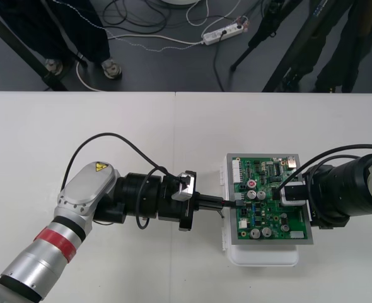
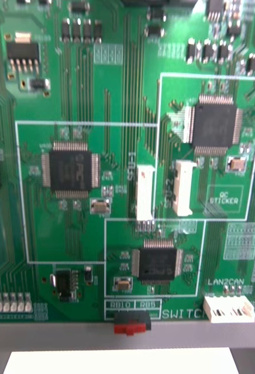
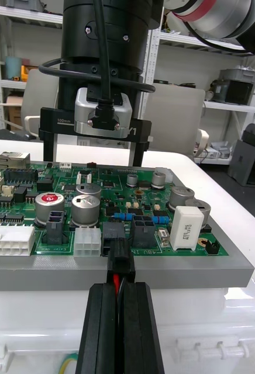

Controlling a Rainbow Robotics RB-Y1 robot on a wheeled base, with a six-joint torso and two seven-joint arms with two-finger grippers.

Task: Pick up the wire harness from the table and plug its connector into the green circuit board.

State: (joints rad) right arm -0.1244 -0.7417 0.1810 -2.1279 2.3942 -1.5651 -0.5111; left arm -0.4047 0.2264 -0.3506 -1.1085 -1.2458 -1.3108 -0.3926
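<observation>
**Item 1: board** (image 1: pixel 271 218). Green PCB on white base (image 1: pixel 265 255), sat on right part of light table (image 1: pixel 79 126). Silver capacitors (image 3: pixel 85 209) and assorted connectors on top.

**Item 2: L gripper** (image 1: pixel 227 202). Arm came in from lower left and lay low, approx. level over table, w/ tips at board's left edge. Fingers (image 3: pixel 101 321) were pressed together, pinching harness wires (image 3: pixel 117 284); red + black showed btwn the pads.

**Item 3: harness.** Was held in L gripper, off the table at the held end. Black plug (image 3: pixel 120 257) sat just past the fingertips at board's edge. It touched a black header (image 3: pixel 113 231) next to a white header (image 3: pixel 86 241). Whether it was fully seated: cannot tell.

**Item 4: R gripper** (image 3: pixel 94 159). Arm came in from right. Gripper stood upright at the side of the board opposite L gripper. Fingers (image 3: pixel 137 149) were spread wide w/ nothing btwn them, tips down beside board's edge, near table height; contact w/ board: cannot tell. Its wrist cam looked straight down on chips and white connectors.
</observation>
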